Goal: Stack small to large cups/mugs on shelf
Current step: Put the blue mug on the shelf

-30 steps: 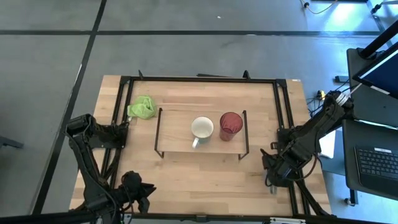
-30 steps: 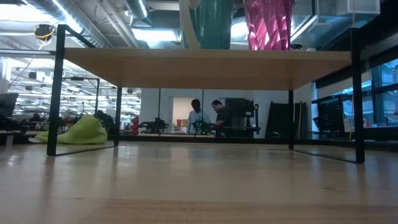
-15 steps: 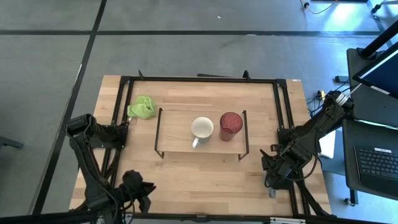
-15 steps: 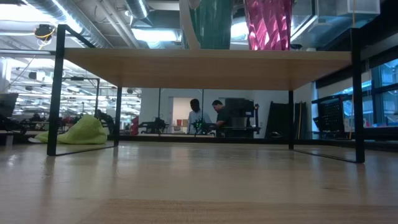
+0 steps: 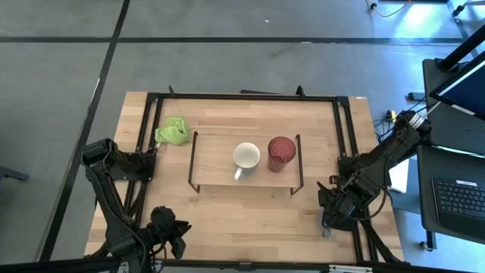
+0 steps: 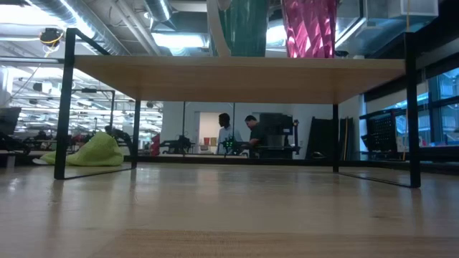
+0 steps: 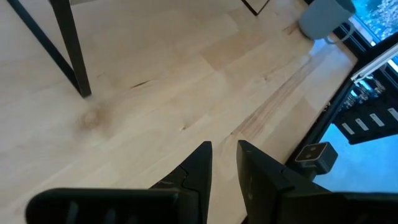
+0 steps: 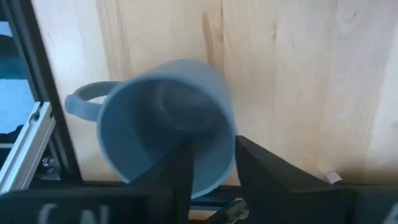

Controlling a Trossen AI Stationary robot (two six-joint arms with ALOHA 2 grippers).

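Observation:
The white mug (image 5: 246, 156) and the red tumbler (image 5: 281, 153) stand side by side on the low wooden shelf (image 5: 216, 163). The low view shows them from below, the white mug (image 6: 244, 25) left of the tumbler (image 6: 308, 25). The small grey-blue mug (image 8: 165, 124) is off the shelf, near the table's right near corner (image 5: 326, 231). My right gripper (image 8: 212, 142) is opening over it. My left gripper (image 7: 224, 146) hovers part open over bare table near the left near corner (image 5: 176, 236). Its wrist view shows the grey-blue mug (image 7: 322, 15) far off. My right gripper is part open at the grey-blue mug's wall at the rim (image 8: 214, 155), on the side away from the handle (image 8: 84, 102). One finger (image 8: 183, 168) is inside the mug and the other outside. The fingers come from above. The mug tilts, mouth toward the camera; whether it rests on the table I cannot tell.
A green cloth lump (image 5: 173, 131) lies on the table beyond the shelf's left end. A black metal frame (image 5: 348, 136) runs round the tabletop, close beside the grey-blue mug. Bare shelf board (image 5: 212, 155) shows left of the white mug. People stand in the room far behind.

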